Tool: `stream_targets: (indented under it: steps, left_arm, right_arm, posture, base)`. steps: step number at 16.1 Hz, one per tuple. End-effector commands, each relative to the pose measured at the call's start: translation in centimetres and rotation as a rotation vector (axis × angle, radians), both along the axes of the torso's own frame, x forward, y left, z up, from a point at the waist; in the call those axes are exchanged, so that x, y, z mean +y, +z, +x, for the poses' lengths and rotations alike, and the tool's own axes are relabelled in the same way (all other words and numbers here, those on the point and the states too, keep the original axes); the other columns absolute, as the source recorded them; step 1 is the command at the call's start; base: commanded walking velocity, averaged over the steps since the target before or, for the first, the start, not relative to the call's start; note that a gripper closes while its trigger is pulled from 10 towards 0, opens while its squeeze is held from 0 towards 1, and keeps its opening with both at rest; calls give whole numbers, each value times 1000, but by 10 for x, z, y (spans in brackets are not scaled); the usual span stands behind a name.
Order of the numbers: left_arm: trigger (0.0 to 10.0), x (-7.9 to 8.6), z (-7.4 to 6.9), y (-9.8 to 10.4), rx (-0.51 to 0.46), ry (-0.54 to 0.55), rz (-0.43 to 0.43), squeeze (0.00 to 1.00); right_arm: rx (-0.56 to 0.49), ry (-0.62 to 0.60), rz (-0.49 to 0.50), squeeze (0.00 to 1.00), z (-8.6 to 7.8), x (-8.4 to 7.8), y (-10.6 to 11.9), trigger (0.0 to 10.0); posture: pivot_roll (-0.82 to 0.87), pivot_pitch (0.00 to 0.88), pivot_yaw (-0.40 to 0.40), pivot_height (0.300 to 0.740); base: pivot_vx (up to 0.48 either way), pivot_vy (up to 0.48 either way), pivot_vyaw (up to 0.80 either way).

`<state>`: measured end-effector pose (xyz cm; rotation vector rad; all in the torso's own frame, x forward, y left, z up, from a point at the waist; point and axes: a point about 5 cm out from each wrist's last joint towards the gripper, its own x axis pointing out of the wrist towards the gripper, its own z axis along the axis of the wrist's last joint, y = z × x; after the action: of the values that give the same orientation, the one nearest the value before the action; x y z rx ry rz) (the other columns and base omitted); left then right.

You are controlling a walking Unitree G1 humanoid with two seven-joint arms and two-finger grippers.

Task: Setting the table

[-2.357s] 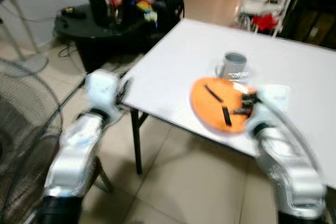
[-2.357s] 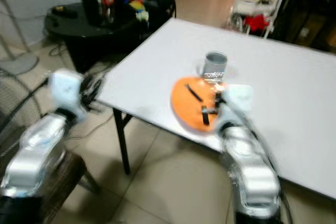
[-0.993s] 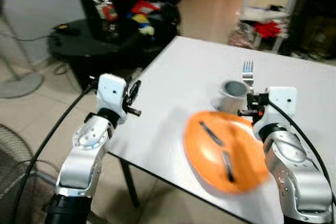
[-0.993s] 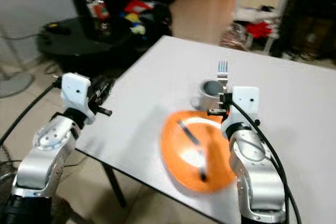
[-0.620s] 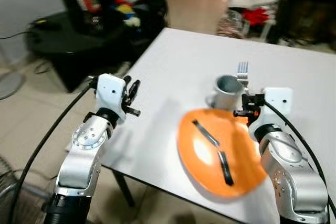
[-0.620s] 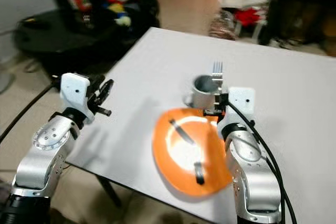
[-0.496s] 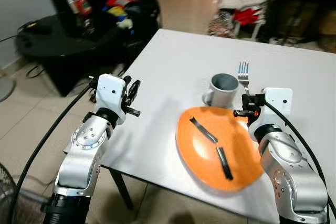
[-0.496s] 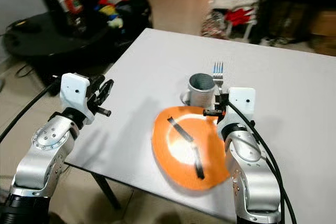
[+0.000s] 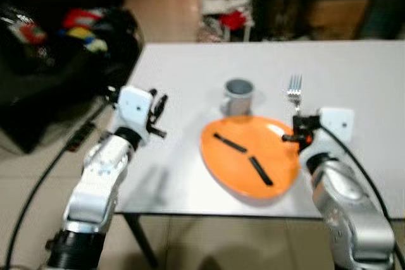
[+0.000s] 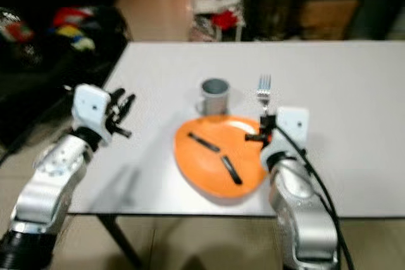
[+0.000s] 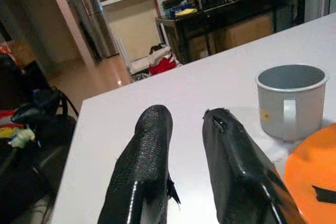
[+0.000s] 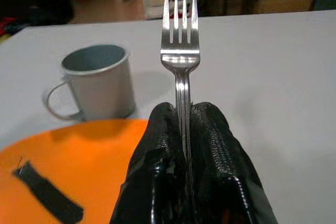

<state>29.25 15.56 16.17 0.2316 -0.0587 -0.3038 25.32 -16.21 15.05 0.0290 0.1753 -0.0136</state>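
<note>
The right gripper (image 12: 184,124) is clamped on a fork (image 12: 180,56), tines pointing away, above the white surface (image 9: 354,74) just right of the orange plate (image 9: 247,156). A grey mug (image 9: 238,96) stands just beyond the plate. The left gripper (image 11: 184,129) hovers over the surface's left part, fingers apart and holding nothing.
</note>
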Motion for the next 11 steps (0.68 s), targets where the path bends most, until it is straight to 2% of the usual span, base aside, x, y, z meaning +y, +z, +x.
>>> stream_targets:
  steps: [1,3,6,8,10,11]
  left_arm:
    - [10000,0,0,-1,12,-4,-21,0]
    - [10000,-5,-4,-3,42,-70,-12,0]
    - [10000,-7,-12,-11,114,-175,16,0]
    - [10000,-7,-20,-16,168,-258,39,0]
    - [10000,-7,-24,-18,200,-305,53,0]
    - [10000,-7,-31,-19,246,-380,74,0]
  right_arm:
    - [-2,20,-9,0,3,0,3,10000]
    - [33,113,-31,0,7,5,0,10000]
    - [70,161,-12,0,13,10,-5,10000]
    - [139,200,-13,0,18,16,-12,10000]
    - [158,212,-9,0,23,22,-12,10000]
    - [202,145,10,0,34,31,-16,10000]
  posture:
    - [2,0,59,740]
    - [6,0,59,740]
    - [11,0,56,740]
    - [16,0,55,740]
    - [17,0,60,740]
    - [21,0,64,740]
  base:
    - [0,0,0]
    - [0,0,0]
    - [0,0,0]
    - [0,0,0]
    - [0,0,0]
    - [0,0,0]
